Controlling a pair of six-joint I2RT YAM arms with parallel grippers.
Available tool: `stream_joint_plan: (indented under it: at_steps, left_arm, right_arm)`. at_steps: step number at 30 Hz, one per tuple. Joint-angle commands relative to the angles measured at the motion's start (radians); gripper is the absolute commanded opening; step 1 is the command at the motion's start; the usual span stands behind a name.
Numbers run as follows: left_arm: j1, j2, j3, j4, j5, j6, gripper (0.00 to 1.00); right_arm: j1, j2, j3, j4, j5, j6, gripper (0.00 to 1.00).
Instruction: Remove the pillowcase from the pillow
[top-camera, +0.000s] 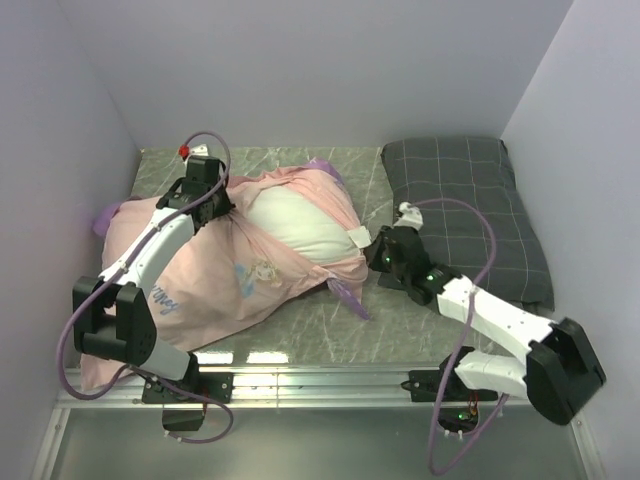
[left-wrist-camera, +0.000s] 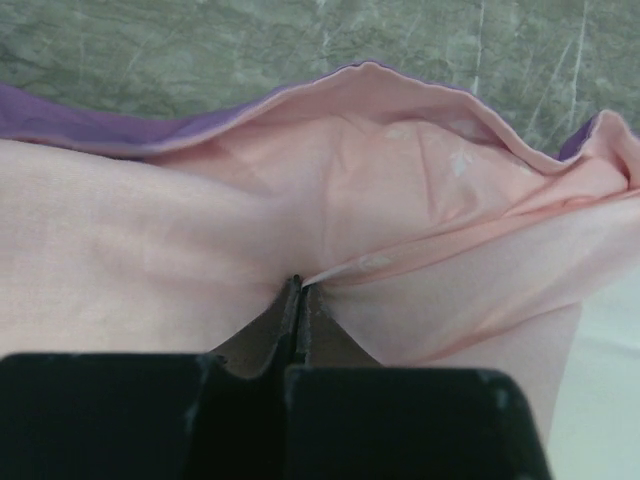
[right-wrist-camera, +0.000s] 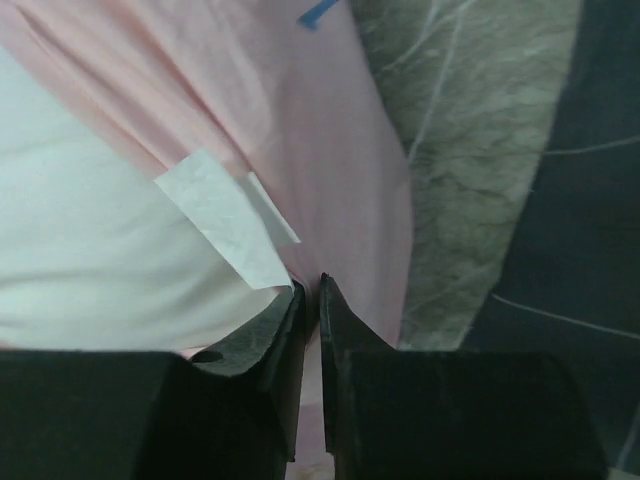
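Observation:
The pink pillowcase (top-camera: 215, 275) lies spread across the left and middle of the table, with a cartoon print showing. The white pillow (top-camera: 300, 222) bulges out of its open end at the middle. My left gripper (top-camera: 218, 205) is shut on a fold of the pillowcase (left-wrist-camera: 330, 200) at the pillow's left side. My right gripper (top-camera: 375, 250) is shut on the pillowcase's edge (right-wrist-camera: 340, 180) at the pillow's right corner, beside the pillow's white label (right-wrist-camera: 225, 215). The pillow's white cloth (right-wrist-camera: 90, 250) fills the left of the right wrist view.
A dark grey checked pillow (top-camera: 465, 210) lies at the back right, just behind my right arm; it also shows in the right wrist view (right-wrist-camera: 580, 200). The marbled table top (top-camera: 330, 325) shows in front. White walls close in left, back and right.

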Motion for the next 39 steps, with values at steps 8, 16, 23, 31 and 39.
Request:
stream_joint_plan:
  at_steps: [8, 16, 23, 31, 39]
  left_arm:
    - [0.083, 0.039, 0.047, -0.027, 0.049, 0.016, 0.01]
    - [-0.02, -0.026, 0.065, -0.063, 0.07, 0.054, 0.3]
    - [-0.08, -0.091, 0.149, -0.109, 0.039, 0.108, 0.66]
    - [-0.141, -0.106, 0.251, -0.133, 0.074, 0.142, 0.81]
    - [-0.247, -0.106, 0.389, -0.181, 0.022, 0.189, 0.86]
  right_arm:
    - [-0.165, 0.124, -0.167, 0.27, -0.248, 0.116, 0.0]
    - [-0.115, 0.352, -0.203, 0.74, -0.514, 0.225, 0.0]
    - [-0.061, 0.271, -0.15, 0.672, -0.47, 0.197, 0.0]
    - [-0.036, 0.243, -0.127, 0.649, -0.468, 0.191, 0.0]
    - [-0.032, 0.237, -0.119, 0.637, -0.459, 0.188, 0.0]
